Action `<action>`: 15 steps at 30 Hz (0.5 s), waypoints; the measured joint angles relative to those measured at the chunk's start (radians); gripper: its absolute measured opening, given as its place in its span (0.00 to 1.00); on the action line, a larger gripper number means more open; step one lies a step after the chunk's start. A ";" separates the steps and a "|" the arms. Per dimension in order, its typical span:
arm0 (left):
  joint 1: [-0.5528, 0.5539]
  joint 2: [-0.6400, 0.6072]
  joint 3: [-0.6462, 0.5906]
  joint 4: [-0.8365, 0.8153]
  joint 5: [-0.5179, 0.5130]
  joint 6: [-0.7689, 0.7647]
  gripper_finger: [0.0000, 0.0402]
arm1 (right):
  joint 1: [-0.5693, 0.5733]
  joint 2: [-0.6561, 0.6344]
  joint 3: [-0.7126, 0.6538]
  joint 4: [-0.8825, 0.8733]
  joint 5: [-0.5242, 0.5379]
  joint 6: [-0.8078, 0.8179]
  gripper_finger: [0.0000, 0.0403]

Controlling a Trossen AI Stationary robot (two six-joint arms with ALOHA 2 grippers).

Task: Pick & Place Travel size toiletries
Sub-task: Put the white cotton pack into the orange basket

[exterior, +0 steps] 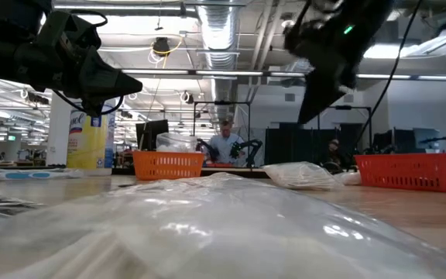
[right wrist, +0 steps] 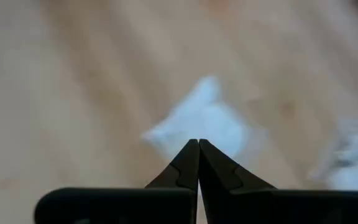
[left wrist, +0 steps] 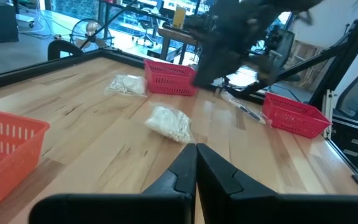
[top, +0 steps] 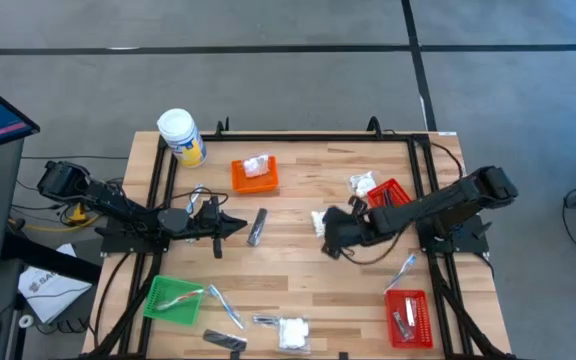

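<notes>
The travel size toiletries lie scattered on the wooden table. A white lumpy packet [top: 318, 222] [left wrist: 169, 123] [right wrist: 204, 124] and a dark sachet [top: 258, 225] lie mid-table. My right gripper [top: 328, 238] [right wrist: 198, 143] hangs shut, tipped downward, just above that packet and clear of the table in the low view [exterior: 308, 116]. My left gripper [top: 240, 228] [left wrist: 196, 148] waits shut at mid-left, pointing toward the table's right. More packets, sachets and clear-wrapped sticks lie near the front edge [top: 293, 332].
An orange basket [top: 255, 176] with a white packet stands at the far middle. One red basket [top: 392, 193] is at the far right, another [top: 408, 318] at the near right, and a green one [top: 173, 298] at the near left. A white-lidded jar [top: 181, 137] stands at the far left corner.
</notes>
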 joint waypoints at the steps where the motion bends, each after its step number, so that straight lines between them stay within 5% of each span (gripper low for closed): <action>1: 0.000 0.000 0.000 0.000 0.000 0.000 0.00 | -0.022 0.024 0.002 0.004 0.004 0.012 0.00; 8: 0.000 0.000 0.005 0.001 0.000 0.000 0.00 | -0.165 0.148 -0.006 -0.134 -0.042 0.102 0.00; 15: 0.000 0.000 0.005 0.000 0.000 0.004 0.00 | -0.200 0.230 -0.002 0.078 -0.191 -0.058 0.00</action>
